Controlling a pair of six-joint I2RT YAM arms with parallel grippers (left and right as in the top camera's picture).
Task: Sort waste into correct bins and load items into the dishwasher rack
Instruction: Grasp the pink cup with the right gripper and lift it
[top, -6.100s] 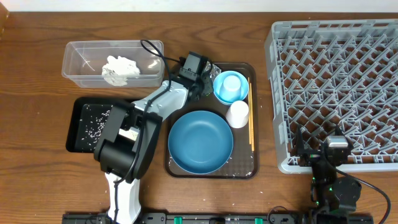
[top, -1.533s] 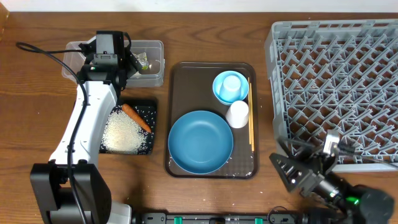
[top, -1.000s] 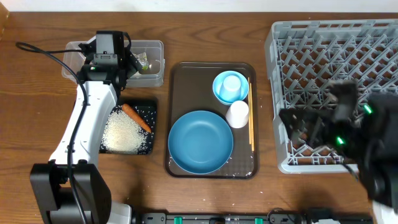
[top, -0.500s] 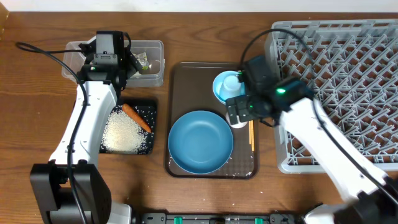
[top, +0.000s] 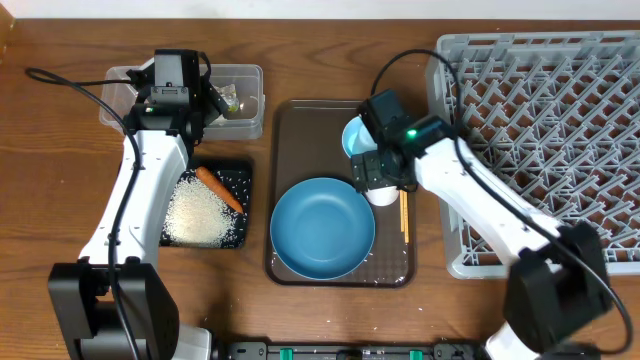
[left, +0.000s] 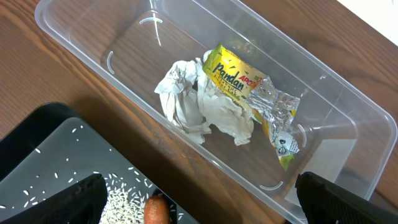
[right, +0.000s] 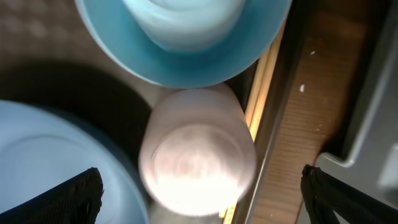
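Observation:
My left gripper (left: 199, 202) hangs open over the near rim of the clear tub (left: 323, 118), which holds crumpled tissues (left: 199, 109) and a yellow-green wrapper (left: 245, 81). Beside it, the black tray (top: 237, 180) holds rice (top: 195, 215) and a carrot (top: 218, 188). My right gripper (right: 199, 196) is open right above a white cup (right: 198, 152) on the brown serving tray. A light-blue bowl (right: 180, 59) with another cup (right: 183, 15) in it sits just beyond. The big dark-blue bowl (top: 322, 228) and chopsticks (top: 404, 215) lie on the same tray. The grey rack (top: 545, 130) stands at the right.
The brown serving tray (top: 300, 125) lies between the bins and the rack. A strip of bare wood (right: 305, 124) separates its right edge from the rack's corner (right: 367, 174). The left arm (top: 135, 200) reaches across the black tray's left part.
The right arm has swung from the table's front right over to the serving tray and now hovers above the white cup. The left arm has risen and moved over the tub.

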